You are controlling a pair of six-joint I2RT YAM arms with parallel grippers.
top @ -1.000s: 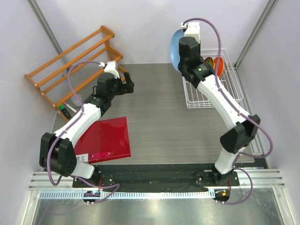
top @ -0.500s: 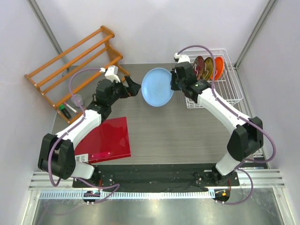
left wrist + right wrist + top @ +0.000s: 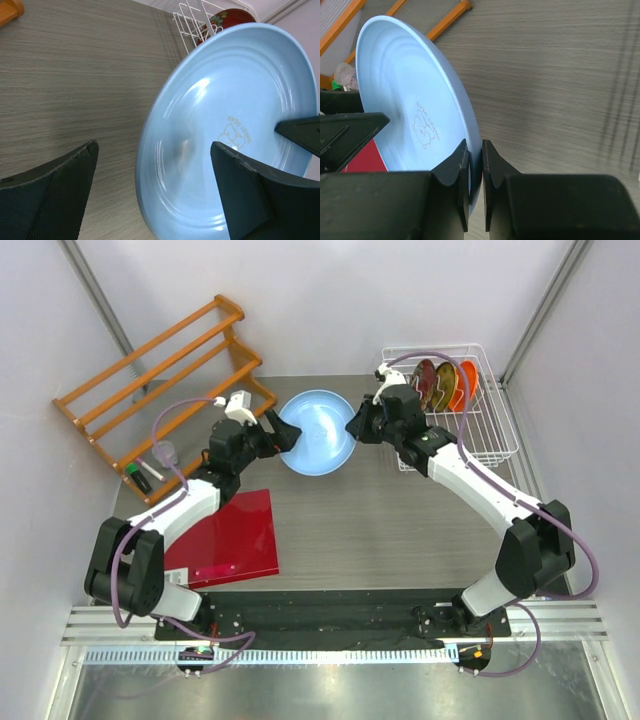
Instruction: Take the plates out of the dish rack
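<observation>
The light blue plate [image 3: 318, 437] is held tilted above the middle of the table. My right gripper [image 3: 353, 429] is shut on its right rim, which also shows in the right wrist view [image 3: 475, 150] with the plate [image 3: 410, 95] between the pads. My left gripper [image 3: 285, 435] is open, and its jaws stand on either side of the plate's left rim [image 3: 154, 146] without closing on the plate [image 3: 235, 100]. The dark red floral plate [image 3: 425, 381], the yellow patterned plate [image 3: 445, 382] and the orange plate [image 3: 467, 380] stand upright in the white wire dish rack [image 3: 492, 435].
The orange wooden slatted rack [image 3: 160, 368] stands at the back left. A flat red square board [image 3: 228, 535] lies at the near left. A small green-capped bottle [image 3: 140, 472] lies by the wooden rack. The dish rack's corner [image 3: 192, 22] shows behind the plate.
My right gripper carried the light blue plate from above the dish rack leftward and down to the table's middle. My left gripper moved right, and its open jaws now straddle the plate's rim.
</observation>
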